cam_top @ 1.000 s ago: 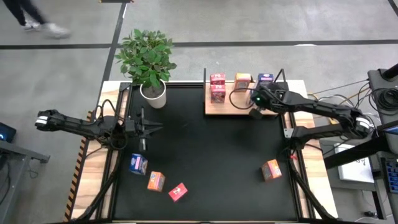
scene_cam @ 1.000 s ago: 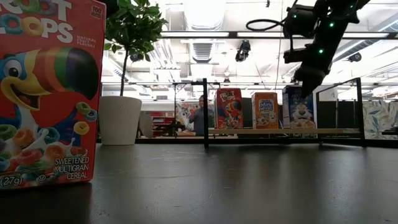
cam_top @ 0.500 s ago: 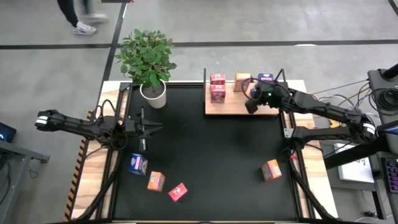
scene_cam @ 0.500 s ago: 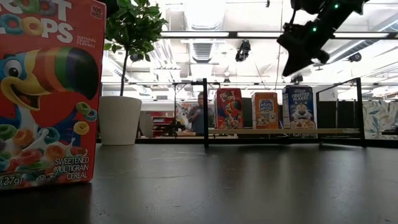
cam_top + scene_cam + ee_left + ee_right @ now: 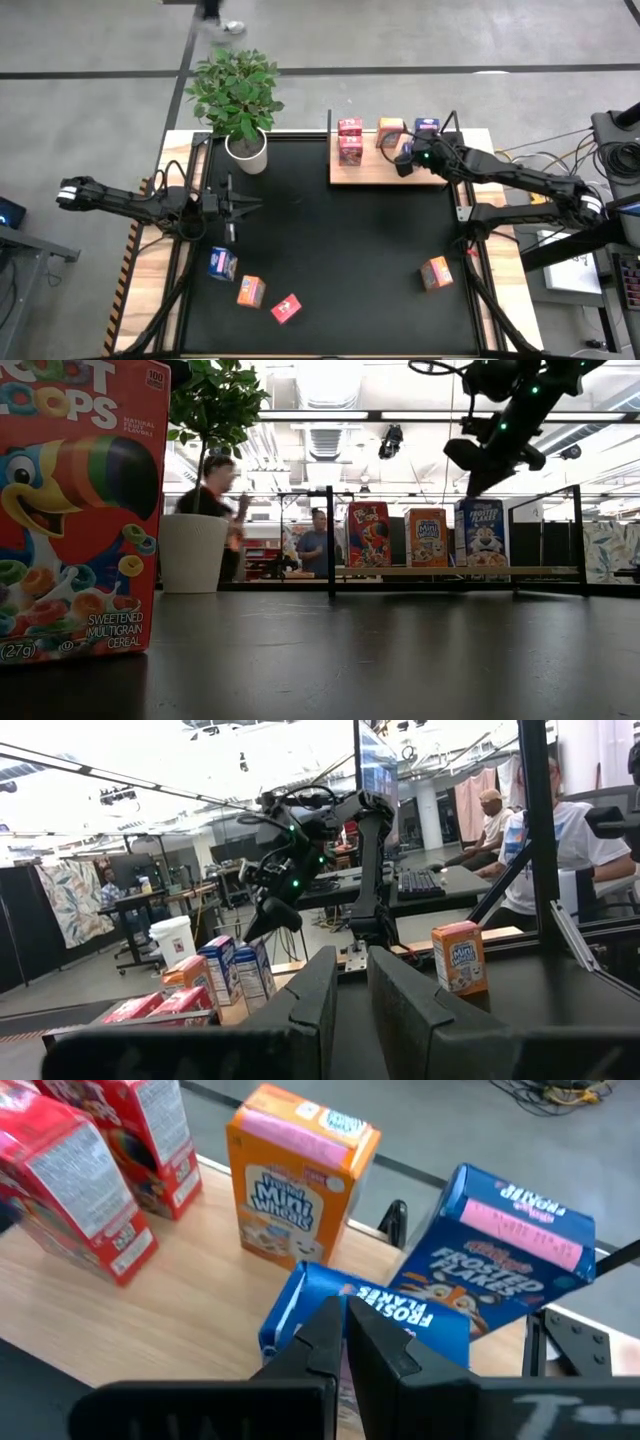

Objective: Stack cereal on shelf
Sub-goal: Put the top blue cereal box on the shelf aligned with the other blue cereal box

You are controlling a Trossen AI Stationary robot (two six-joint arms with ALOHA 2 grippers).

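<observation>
High view: right hand (image 5: 405,163) hovering over shelf (image 5: 352,175), fingers together, empty, above blue box (image 5: 370,1325). Left hand (image 5: 240,207) waiting, slightly open. Four boxes sitting on counter (image 5: 340,250). Boxes probably light, stiff, crushable; gripping opposite flat sides.

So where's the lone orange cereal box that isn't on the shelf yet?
In the high view, the orange cereal box stands alone on the black table's right side, near its front edge, well clear of the shelf.
</observation>
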